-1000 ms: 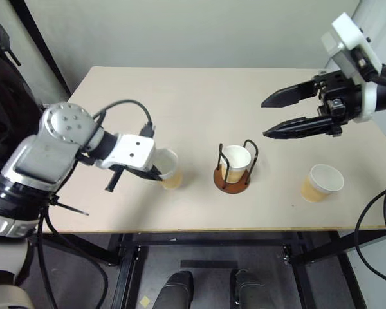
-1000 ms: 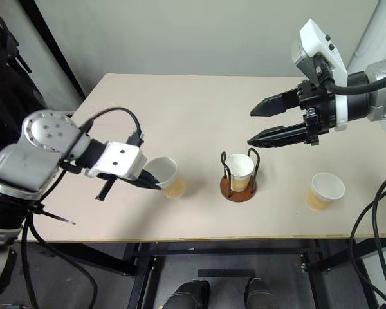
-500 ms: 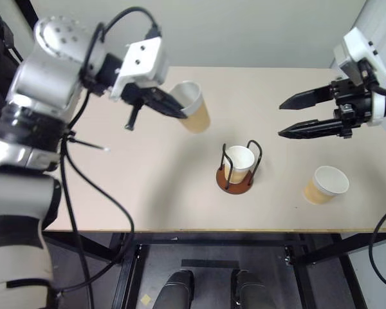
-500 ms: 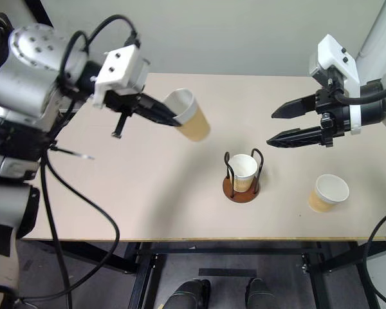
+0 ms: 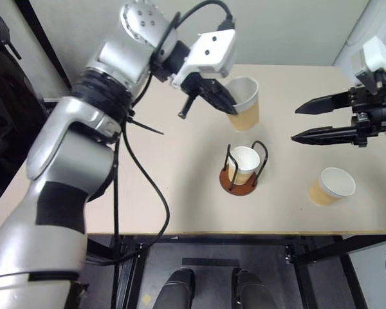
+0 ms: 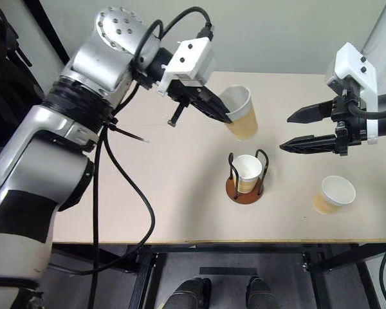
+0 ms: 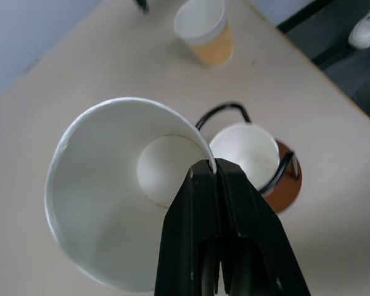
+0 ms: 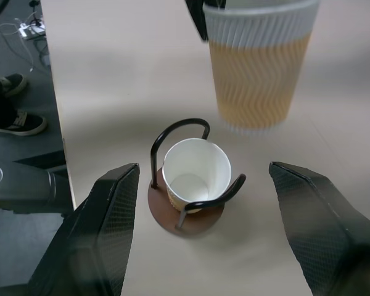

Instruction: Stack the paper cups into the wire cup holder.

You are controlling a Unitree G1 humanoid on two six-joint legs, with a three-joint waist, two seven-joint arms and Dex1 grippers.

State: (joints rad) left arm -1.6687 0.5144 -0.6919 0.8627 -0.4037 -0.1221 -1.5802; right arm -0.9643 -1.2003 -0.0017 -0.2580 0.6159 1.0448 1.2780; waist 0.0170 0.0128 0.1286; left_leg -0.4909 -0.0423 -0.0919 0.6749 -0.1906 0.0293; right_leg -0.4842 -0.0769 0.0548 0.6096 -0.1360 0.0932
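Note:
My left gripper [image 5: 231, 107] is shut on the rim of a tan paper cup [image 5: 246, 111], one finger inside and one outside. It holds that cup tilted in the air, just behind and above the wire cup holder [image 5: 231, 187]. A second paper cup [image 5: 245, 161] stands upright inside the holder, between its black wire loops. The third paper cup [image 5: 333, 185] stands on the table to the right of the holder. My right gripper [image 5: 296, 123] hovers open and holds nothing, to the right of the held cup and above the third cup.
The beige table [image 5: 167, 167] has its front edge just below the holder and its right edge near the third cup. Black cables [image 5: 138, 161] hang from my left arm over the table's left half. A dark frame [image 5: 6, 77] stands off the table's left side.
My left gripper has lifted its cup off the table and carried it up and to the right, to above the holder. The right gripper has drifted a little to the right, still open.

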